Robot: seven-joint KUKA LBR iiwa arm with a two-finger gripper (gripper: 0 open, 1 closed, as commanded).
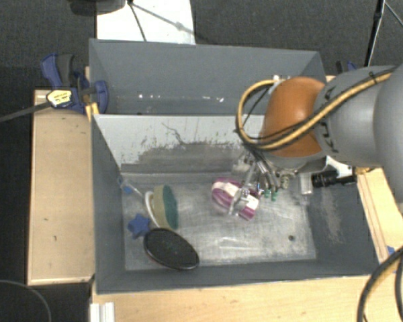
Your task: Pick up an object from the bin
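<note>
My gripper point(253, 188) hangs low in the right half of the bin, under the orange cover. Right at its fingers lies a small purple and white striped thing point(230, 198), partly wrapped in clear plastic, on the bin floor near the middle. The fingers touch or overlap its right end, and I cannot tell whether they are round it. At the front left lie a black oval brush point(170, 249), a green and cream sponge-like disc point(164, 206) and a small blue piece point(137, 225).
The arm and its cables reach in from the right and cover the bin's right rear corner. The left things lie close against the left wall. Bare floor stretches along the front right.
</note>
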